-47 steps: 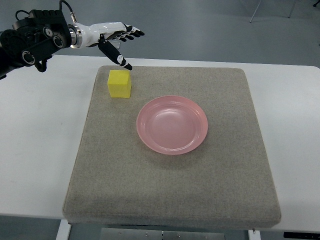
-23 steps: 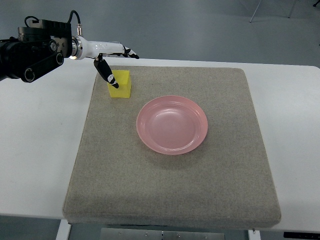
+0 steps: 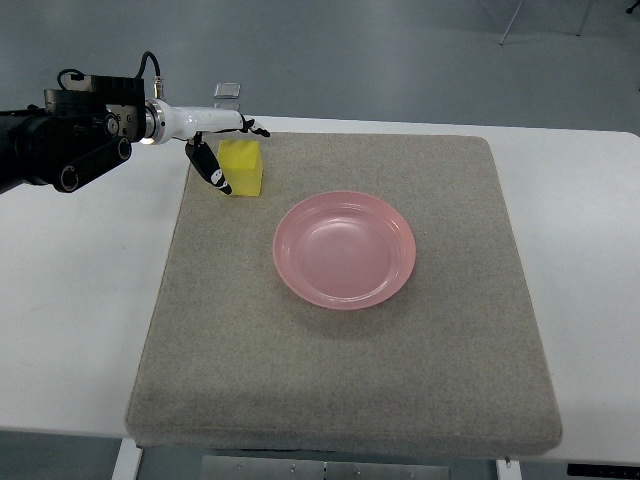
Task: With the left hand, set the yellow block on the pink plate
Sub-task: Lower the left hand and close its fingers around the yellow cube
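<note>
The left hand (image 3: 218, 143) reaches in at the worktop's far left corner, thumb and fingers spread around the yellow block (image 3: 242, 166); whether they grip it cannot be told. The block sits on a grey mat (image 3: 340, 380). Mid-mat, the pink plate (image 3: 345, 250) holds nothing.

Glossy plastic pink plate (image 3: 345, 250), matt yellow block (image 3: 243, 165), rough cloth mat (image 3: 340, 370)
</note>
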Robot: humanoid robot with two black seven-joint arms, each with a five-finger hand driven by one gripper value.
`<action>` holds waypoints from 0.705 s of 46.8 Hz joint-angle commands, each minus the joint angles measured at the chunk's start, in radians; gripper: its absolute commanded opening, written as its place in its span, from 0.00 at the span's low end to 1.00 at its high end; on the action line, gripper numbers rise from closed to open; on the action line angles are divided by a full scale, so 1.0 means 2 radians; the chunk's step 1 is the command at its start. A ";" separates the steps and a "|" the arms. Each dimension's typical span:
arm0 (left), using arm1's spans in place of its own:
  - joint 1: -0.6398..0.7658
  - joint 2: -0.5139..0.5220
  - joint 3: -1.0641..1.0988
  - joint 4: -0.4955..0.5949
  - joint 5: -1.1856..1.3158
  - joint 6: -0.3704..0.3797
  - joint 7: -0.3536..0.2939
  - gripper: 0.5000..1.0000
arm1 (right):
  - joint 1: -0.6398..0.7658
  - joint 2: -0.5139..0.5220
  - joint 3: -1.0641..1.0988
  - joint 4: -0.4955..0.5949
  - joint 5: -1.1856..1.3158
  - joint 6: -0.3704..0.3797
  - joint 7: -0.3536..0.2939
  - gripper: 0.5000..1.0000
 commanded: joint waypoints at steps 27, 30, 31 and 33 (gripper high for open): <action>0.002 -0.005 0.001 0.001 0.000 0.010 -0.001 0.90 | 0.000 0.000 0.000 0.000 0.000 0.000 0.000 0.85; 0.003 -0.005 0.001 0.004 0.000 0.010 -0.001 0.86 | 0.000 0.000 0.000 0.000 0.000 0.000 0.000 0.85; 0.004 -0.005 0.002 0.004 0.001 0.010 -0.001 0.84 | 0.000 0.000 0.000 0.000 0.000 0.000 0.000 0.85; 0.005 -0.005 0.002 0.004 0.001 0.010 -0.001 0.80 | 0.000 0.000 0.000 0.000 0.000 0.000 0.000 0.85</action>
